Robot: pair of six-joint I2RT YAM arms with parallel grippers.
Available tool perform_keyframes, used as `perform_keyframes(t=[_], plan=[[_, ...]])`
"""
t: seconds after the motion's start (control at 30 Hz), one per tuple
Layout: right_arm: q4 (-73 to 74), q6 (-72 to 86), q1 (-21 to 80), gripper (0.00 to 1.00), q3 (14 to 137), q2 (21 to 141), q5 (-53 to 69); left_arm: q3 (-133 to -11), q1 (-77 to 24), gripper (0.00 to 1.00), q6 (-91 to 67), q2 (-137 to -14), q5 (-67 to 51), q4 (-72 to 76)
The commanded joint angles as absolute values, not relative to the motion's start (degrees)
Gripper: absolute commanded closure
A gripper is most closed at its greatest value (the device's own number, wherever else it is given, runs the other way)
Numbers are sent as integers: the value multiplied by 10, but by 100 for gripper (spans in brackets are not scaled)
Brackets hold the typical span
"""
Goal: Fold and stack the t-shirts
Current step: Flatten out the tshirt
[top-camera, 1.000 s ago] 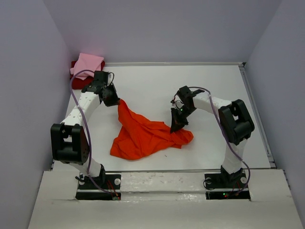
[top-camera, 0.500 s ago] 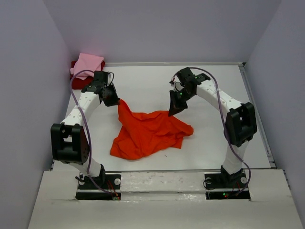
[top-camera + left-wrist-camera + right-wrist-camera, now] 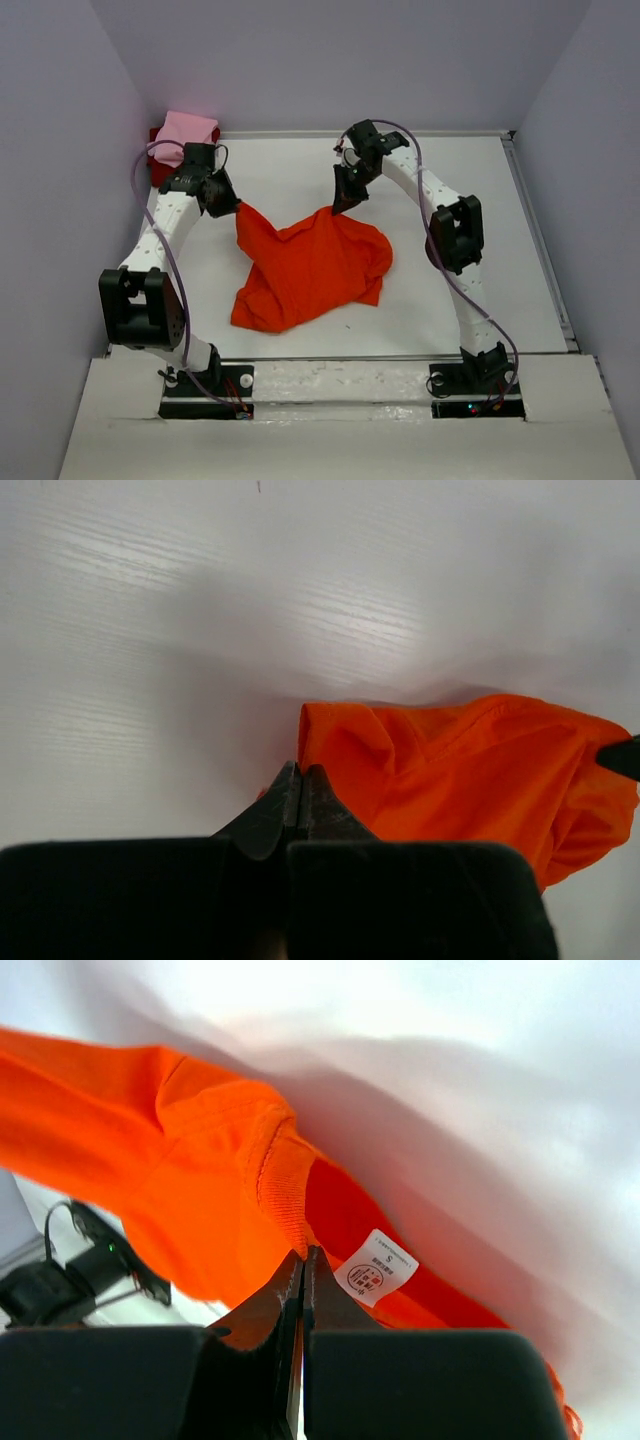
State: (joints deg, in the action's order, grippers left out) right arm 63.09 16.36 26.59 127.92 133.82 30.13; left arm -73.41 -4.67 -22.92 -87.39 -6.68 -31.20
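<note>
The bright orange-red t-shirt (image 3: 305, 268) lies crumpled mid-table, lifted at its two far corners. My left gripper (image 3: 236, 208) is shut on its far left corner, which shows in the left wrist view (image 3: 440, 775). My right gripper (image 3: 336, 208) is shut on the ribbed collar edge of the shirt (image 3: 220, 1170), beside a white size label (image 3: 380, 1266). The light pink t-shirt (image 3: 185, 132) lies folded on the dark red t-shirt (image 3: 160, 165) in the far left corner.
Grey walls close in the table (image 3: 480, 200) on the left, back and right. The two arm bases stand at the near edge. The folded pile sits just behind the left arm's wrist.
My right gripper has moved far and left, from the shirt's right side to the table's far middle, pulling the collar with it. My left gripper has shifted slightly far and left. The shirt is slightly narrower.
</note>
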Motion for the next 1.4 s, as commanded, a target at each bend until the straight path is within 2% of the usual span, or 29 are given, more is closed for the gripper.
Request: perform_keyframes(t=[0.0,0.13,0.4,0.63,0.77,0.9,1.07,1.37], plan=[[639,177,260,100,1389,1382,316,-766,-33,100,-214,-843,-48,-323],[615,196,255,100,1398,1396,287,-759,-26,100,-209,-838,-48,-326],[507,199,244,100,1268,1299,209,-754,-19,100,-212,-832,-47,-319],[496,187,244,100,1294,1227,231,-773,-15,100,-209,-822,-81,-316],[454,198,244,100,1227,1135,240,-766,-14,100,-215,-745,-105,-271],[434,197,244,100,1176,1030,226,-821,-15,100,-214,-723,-59,-310],[429,199,244,100,1121,934,201,-815,-13,100,-250,-680,-7,-321],[428,218,244,100,1016,758,188,-766,-11,100,-336,-556,-95,-271]])
